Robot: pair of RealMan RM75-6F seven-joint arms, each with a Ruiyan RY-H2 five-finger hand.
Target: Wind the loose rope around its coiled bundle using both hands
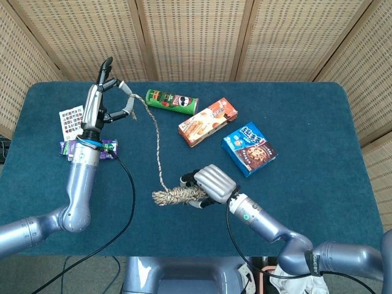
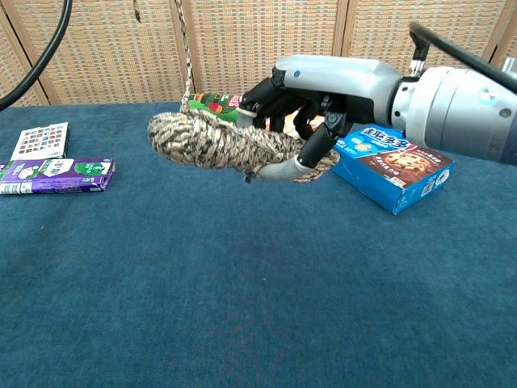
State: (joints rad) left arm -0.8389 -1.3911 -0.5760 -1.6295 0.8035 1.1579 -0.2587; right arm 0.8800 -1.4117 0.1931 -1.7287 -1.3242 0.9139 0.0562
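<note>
Near the front edge of the blue-carpeted bench [image 1: 318, 202], the right hand [image 1: 211, 182] is gripping the mottled tan coiled rope bundle [image 1: 177, 196] by one end, holding it off the surface with its long axis running left-right and its free end pointing toward the bench's left edge. From that end the loose braided rope [image 1: 156, 147] is rising in a slack curve toward the far-left corner, where the raised left hand [image 1: 98, 104] is pinching it. To wind well, the left hand should probably be keeping tension while circling the bundle's exposed half, clear of the green snack can [image 1: 173, 101].
</note>
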